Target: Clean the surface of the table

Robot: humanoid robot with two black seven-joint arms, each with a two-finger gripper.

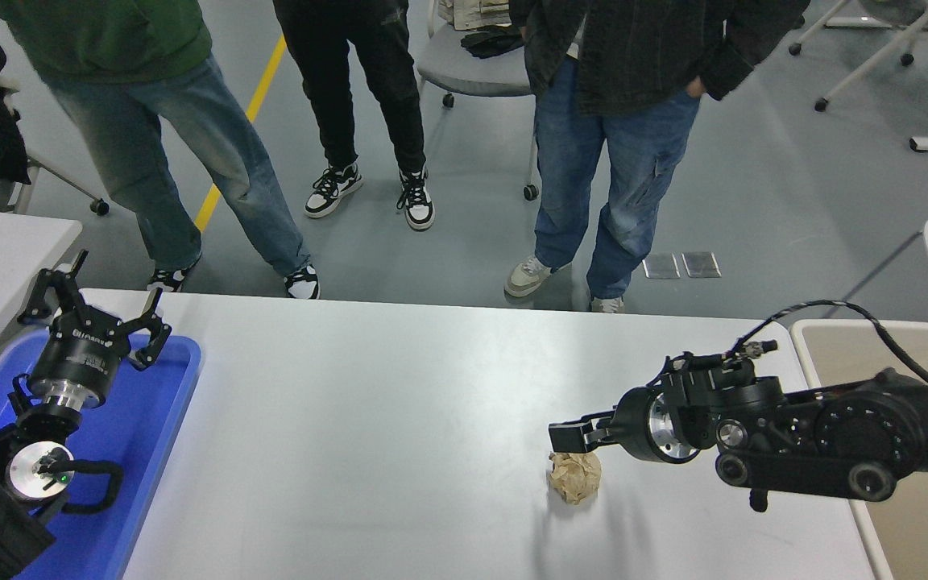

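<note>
one crumpled paper ball [574, 477] on the table surface [367, 419], just below right gripper [567, 439], jaws' state unclear

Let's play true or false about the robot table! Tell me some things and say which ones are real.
1. A crumpled brown paper ball lies on the table surface. True.
2. The right gripper is over the blue tray. False: it is just above the paper ball; the left gripper is over the tray.
3. The left gripper is open. True.
4. The beige bin stands at the table's left end. False: it stands at the right end.
5. People stand beyond the far edge. True.
</note>
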